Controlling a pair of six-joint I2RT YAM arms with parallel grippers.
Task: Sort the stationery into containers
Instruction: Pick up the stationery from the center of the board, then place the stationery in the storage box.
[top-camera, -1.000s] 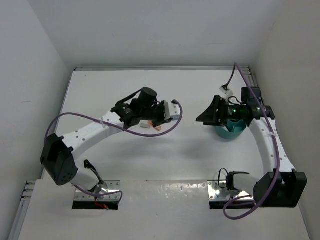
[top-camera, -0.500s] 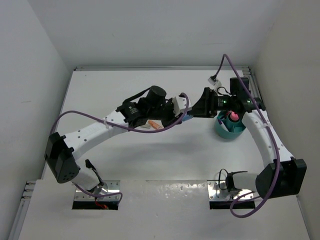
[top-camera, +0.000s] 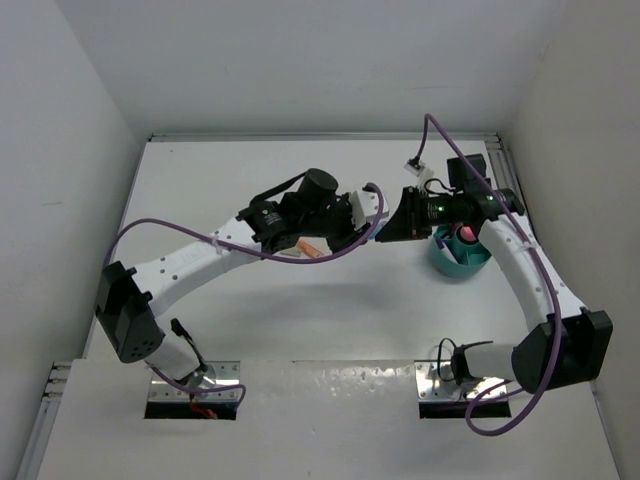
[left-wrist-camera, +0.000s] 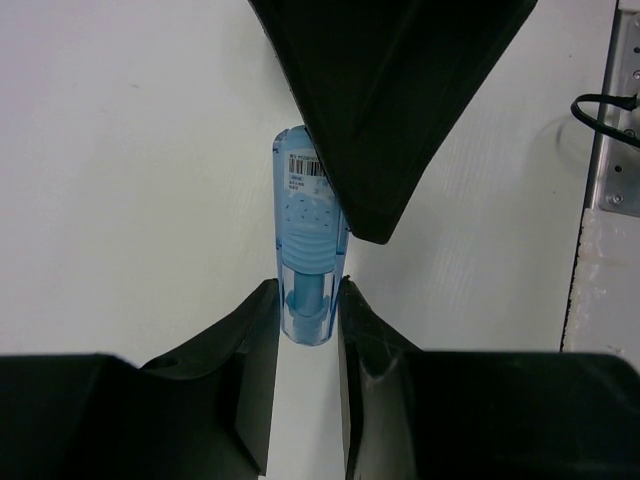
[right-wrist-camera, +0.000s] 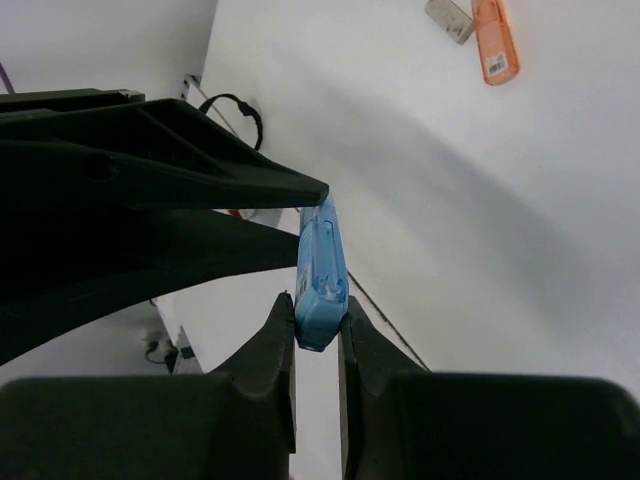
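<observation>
A short blue stick (left-wrist-camera: 308, 250) hangs above the table between both arms, and each gripper clamps one end. My left gripper (left-wrist-camera: 308, 300) is shut on its clear lower end. My right gripper (right-wrist-camera: 318, 320) is shut on the other end of the blue stick (right-wrist-camera: 322, 270). In the top view the two grippers meet tip to tip near the stick (top-camera: 379, 233), left of the teal cup (top-camera: 450, 268). A pink marker (top-camera: 465, 235) stands in the cup. An orange stick (right-wrist-camera: 495, 40) and a beige eraser (right-wrist-camera: 450, 18) lie on the table; the orange stick (top-camera: 313, 254) is under the left arm.
White walls close the table at the back, left and right. A purple cable loops from each arm. Metal mounting plates (top-camera: 195, 395) sit at the near edge by the arm bases.
My right gripper swung left from over the cup to meet the left gripper and shut on the blue stick. The left arm carried the stick to the right.
</observation>
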